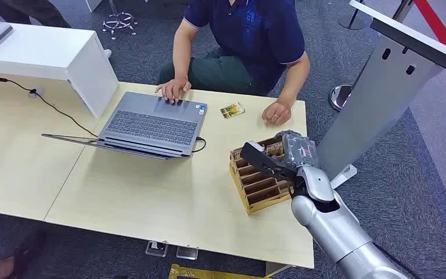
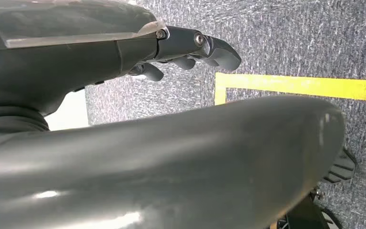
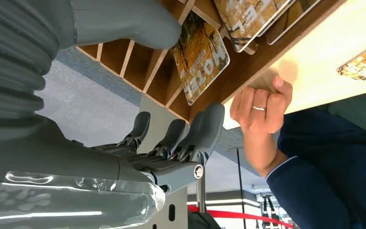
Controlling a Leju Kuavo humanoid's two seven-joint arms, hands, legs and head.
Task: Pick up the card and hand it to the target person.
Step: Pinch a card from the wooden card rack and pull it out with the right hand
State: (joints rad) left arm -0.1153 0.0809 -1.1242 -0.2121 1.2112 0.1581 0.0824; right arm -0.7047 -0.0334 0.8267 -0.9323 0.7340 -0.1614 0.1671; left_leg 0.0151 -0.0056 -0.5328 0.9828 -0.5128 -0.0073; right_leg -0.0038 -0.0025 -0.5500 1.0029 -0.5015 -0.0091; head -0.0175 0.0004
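Note:
A wooden card holder (image 1: pixel 259 189) with several slots stands near the table's right front. My right hand (image 1: pixel 280 154) hovers over its far end, fingers apart and holding nothing. In the right wrist view a yellow-brown card (image 3: pixel 202 62) stands in a slot of the holder (image 3: pixel 150 71), between my thumb (image 3: pixel 124 21) and my dark fingers (image 3: pixel 181 138), with neither touching it. More cards (image 3: pixel 248 14) stand in further slots. Another card (image 1: pixel 232 110) lies flat on the table in front of the seated person (image 1: pixel 247 35). My left hand (image 2: pixel 186 47) hangs over the carpet, holding nothing.
An open laptop (image 1: pixel 151 125) lies flat at mid-table under the person's one hand (image 1: pixel 173 89); the other hand (image 1: pixel 276 111) rests as a loose fist beyond the holder. A white box (image 1: pixel 52 55) and a black cable (image 1: pixel 46 102) are at the left, a grey stand (image 1: pixel 377 87) at the right.

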